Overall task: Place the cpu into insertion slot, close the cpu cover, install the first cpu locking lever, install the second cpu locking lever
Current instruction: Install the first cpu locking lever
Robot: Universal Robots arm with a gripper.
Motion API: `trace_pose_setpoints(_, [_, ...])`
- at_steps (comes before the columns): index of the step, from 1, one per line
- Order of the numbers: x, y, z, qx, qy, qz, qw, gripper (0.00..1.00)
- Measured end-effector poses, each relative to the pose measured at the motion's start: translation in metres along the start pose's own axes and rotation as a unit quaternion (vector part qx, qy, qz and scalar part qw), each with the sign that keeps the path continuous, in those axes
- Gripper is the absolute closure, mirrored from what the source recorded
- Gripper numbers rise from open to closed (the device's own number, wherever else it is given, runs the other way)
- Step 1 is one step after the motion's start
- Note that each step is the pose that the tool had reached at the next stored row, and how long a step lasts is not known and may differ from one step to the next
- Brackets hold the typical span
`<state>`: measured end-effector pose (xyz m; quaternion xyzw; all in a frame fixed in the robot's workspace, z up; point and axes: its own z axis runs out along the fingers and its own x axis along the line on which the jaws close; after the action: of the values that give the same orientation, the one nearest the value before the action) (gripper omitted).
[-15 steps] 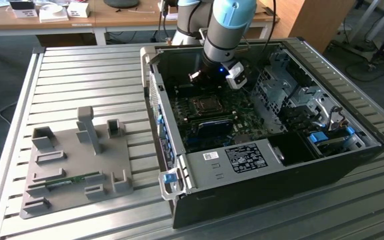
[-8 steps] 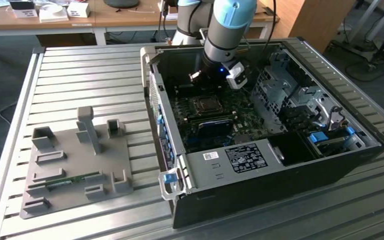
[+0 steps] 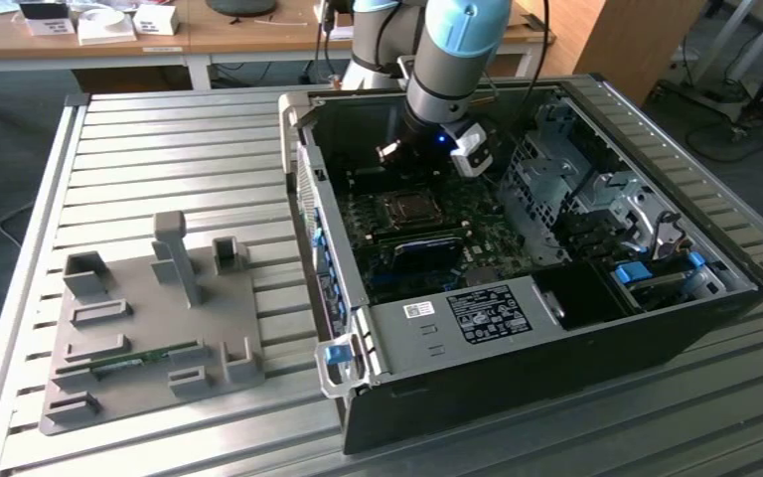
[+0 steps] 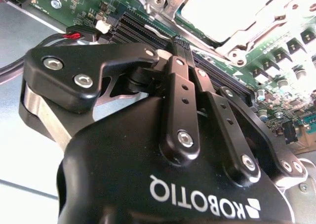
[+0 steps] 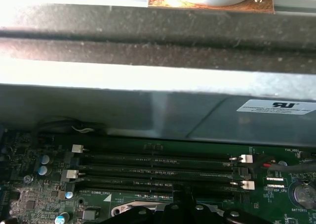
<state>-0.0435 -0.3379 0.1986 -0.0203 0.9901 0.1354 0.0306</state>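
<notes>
Pincer (image 3: pixel 411 151), seen in the exterior view, hangs on the single arm inside the one open computer case (image 3: pixel 699 298), just above the cpu (image 3: pixel 408 207) seated in the insertion slot (image 3: pixel 431 215), with one grey fixture tray (image 3: pixel 143 328) well apart from it. In the second wrist view its two black fingers (image 4: pixel 177 48) are pressed together on nothing, and just past them the silvery cpu cover (image 4: pixel 276 23) frames the chip's bright top. The first wrist view adds the long black memory slots (image 5: pixel 153 174) directly ahead of the tips, with four white latch tabs (image 5: pixel 72 173).
</notes>
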Motion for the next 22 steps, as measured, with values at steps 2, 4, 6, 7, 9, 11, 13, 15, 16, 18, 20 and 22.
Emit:
trace_pose_setpoints(2, [-0.0003,0.0001,0.0001,0.0,0.0,0.0,1.0,0.89])
trace_pose_setpoints(4, [-0.0005,0.0004,0.0002,0.0,0.0,0.0,1.0,0.89])
trace_pose_setpoints(6, [-0.0007,0.0007,0.0003,0.0,0.0,0.0,1.0,0.89])
trace_pose_setpoints(7, [-0.0007,0.0009,0.0003,0.0,0.0,0.0,1.0,0.89])
trace_pose_setpoints(9, [-0.0006,0.0009,0.0003,0.0,0.0,0.0,1.0,0.89])
trace_pose_setpoints(11, [-0.0006,0.001,0.0002,0.0,0.0,0.0,1.0,0.89])
trace_pose_setpoints(13, [-0.0007,0.0012,-0.0004,0.0001,0.0001,0.0,1.0,0.89])
trace_pose_setpoints(15, [-0.0008,0.0015,-0.0016,0.0,0.0,0.0,1.0,0.89])
trace_pose_setpoints(16, [-0.0008,0.0018,-0.0024,0.0,0.0,0.0,1.0,0.89])
trace_pose_setpoints(18, [-0.0009,0.002,-0.003,-0.0001,-0.0001,0.0,1.0,0.89])
trace_pose_setpoints(20, [-0.0009,0.002,-0.003,-0.0001,-0.0001,0.0,1.0,0.89])
trace_pose_setpoints(22, [-0.0009,0.002,-0.0031,-0.0001,0.0,0.0,1.0,0.89])
